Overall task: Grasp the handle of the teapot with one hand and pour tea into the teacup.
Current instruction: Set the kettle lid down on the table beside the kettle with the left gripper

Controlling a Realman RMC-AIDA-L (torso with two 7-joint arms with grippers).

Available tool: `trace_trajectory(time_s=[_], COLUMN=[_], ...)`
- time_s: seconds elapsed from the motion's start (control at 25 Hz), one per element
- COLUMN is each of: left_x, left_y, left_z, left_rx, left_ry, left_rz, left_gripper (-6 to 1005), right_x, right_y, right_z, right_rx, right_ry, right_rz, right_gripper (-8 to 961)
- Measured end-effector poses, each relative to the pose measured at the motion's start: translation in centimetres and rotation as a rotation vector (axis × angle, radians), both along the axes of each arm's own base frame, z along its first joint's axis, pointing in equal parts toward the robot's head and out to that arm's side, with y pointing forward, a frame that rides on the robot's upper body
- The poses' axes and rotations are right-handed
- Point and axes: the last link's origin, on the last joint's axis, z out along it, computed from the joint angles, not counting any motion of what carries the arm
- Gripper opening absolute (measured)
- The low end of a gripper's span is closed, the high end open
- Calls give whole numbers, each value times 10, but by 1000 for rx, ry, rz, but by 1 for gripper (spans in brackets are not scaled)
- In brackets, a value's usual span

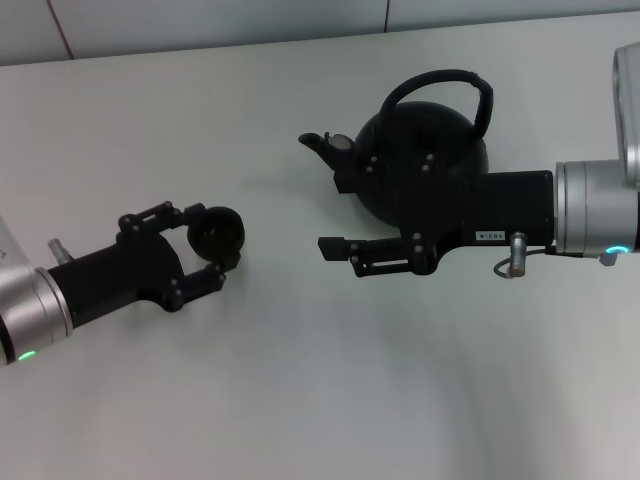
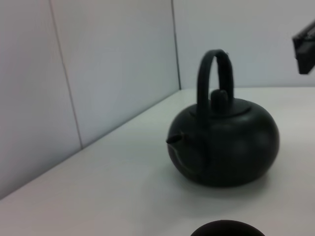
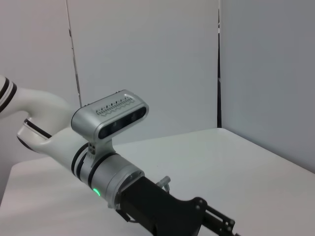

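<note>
Fingers of the left gripper (image 1: 222, 243) close around the teacup (image 1: 216, 229), steadying it for pouring. The right gripper (image 1: 335, 217) hangs spread, empty, in front of the teapot (image 1: 425, 150); the handle (image 1: 445, 82) arches beyond it, ungrasped.

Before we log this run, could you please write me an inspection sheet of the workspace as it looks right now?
Surface: white table, no spills seen.
Job's things: teapot upright, lid on, handle raised, spout toward the teacup; cup apart from pot.
Clutter: nothing seen.
Grippers: left claw around the teacup, fingers on either side; right claw open in front of the teapot, not on the handle.
Cables: short loop at the right wrist.
Surroundings: pale panelled walls behind the table.
</note>
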Motion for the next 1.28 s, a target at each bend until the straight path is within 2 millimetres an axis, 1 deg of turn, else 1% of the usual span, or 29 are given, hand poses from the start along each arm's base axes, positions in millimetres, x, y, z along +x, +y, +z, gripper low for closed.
trace_trajectory(time_s=[0.6,0.72,1.28], left_x=[-4,-6,-3], left_y=[0,0,5], left_z=[-3,-6,-4], left_rx=[-5,-17,-21], left_ry=[35,64,57], left_rz=[6,5,18], left_gripper=[693,692,691], right_x=[-1,-1,0], right_y=[1,1,1], right_z=[1,1,0], right_rx=[2,2,0], right_ry=[-2,-2,-3], right_rz=[7,6,3], right_gripper=[760,760,759])
